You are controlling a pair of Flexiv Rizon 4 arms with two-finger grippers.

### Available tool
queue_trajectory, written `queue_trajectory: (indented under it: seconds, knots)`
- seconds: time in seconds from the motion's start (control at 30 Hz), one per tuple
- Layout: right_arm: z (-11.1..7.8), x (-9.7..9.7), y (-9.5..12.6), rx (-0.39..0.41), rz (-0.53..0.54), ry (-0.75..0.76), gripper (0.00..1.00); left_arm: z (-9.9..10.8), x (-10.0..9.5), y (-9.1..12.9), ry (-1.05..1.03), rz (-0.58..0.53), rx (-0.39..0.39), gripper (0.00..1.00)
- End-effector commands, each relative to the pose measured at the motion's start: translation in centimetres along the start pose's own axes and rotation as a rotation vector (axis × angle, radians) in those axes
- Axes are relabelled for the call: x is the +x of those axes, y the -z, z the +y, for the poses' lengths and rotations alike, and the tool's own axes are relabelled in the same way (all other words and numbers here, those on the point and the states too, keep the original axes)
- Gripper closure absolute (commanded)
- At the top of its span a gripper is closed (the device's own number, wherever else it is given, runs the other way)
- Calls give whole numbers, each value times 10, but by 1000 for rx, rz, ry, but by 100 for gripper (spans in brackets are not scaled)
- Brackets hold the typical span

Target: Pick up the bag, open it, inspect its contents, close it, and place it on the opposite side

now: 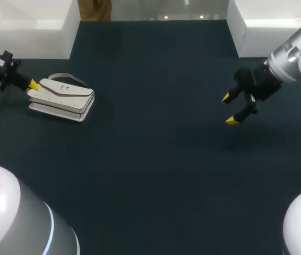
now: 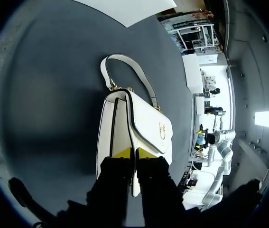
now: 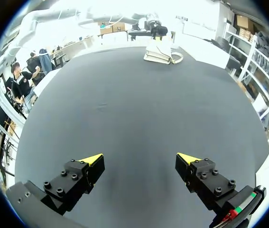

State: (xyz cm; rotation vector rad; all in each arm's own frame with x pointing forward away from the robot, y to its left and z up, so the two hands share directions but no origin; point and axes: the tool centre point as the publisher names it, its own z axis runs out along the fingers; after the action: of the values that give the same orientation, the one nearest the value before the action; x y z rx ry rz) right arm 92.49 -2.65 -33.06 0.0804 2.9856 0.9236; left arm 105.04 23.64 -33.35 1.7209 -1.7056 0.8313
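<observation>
Bag lies flat on the table, close to its left edge, nearer the far-left corner; handle points away from the left gripper. The left claw is at the bag's end nearest that edge, fingers narrow, pinching what looks like a thin edge of the bag between the yellow tips. The right gripper hangs over the right part of the table, well apart from the bag, fingers spread wide, holding nothing.

Risks, as I judge them:
- The pinch sits on a thin edge at one end, so on lifting the bag would likely hang and swing, or slip out
- If the bite is on the flap only, the pull may pop the clasp and drop the body
- Bag is close to the left edge, so a drag rather than a clean lift could push it off
- Handle is on the far side from the claw, so it is unused; a regrip may be needed
- Opening needs the second claw, which is far off across the table

In the way: on the route to the opposite side I see only the right arm itself, over the likely drop zone
</observation>
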Motion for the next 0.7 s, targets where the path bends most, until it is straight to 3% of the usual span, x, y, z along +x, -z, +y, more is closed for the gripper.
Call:
queue_trajectory:
  seconds: [0.03, 0.23, 0.4, 0.57, 0.7]
  knots:
    - [0, 0, 0, -1, -1, 0, 0, 19, 14, -12, 61, 10, 132, 100]
    - [0, 0, 0, -1, -1, 0, 0, 66, 32, -39, 139, 39, 241, 100]
    - [0, 0, 0, -1, -1, 0, 0, 93, 43, -61, 162, -20, 318, 100]
    - [0, 0, 0, -1, -1, 0, 0, 113, 50, -67, 183, -49, 406, 100]
    - [0, 0, 0, -1, -1, 0, 0, 125, 54, -67, 190, -44, 410, 100]
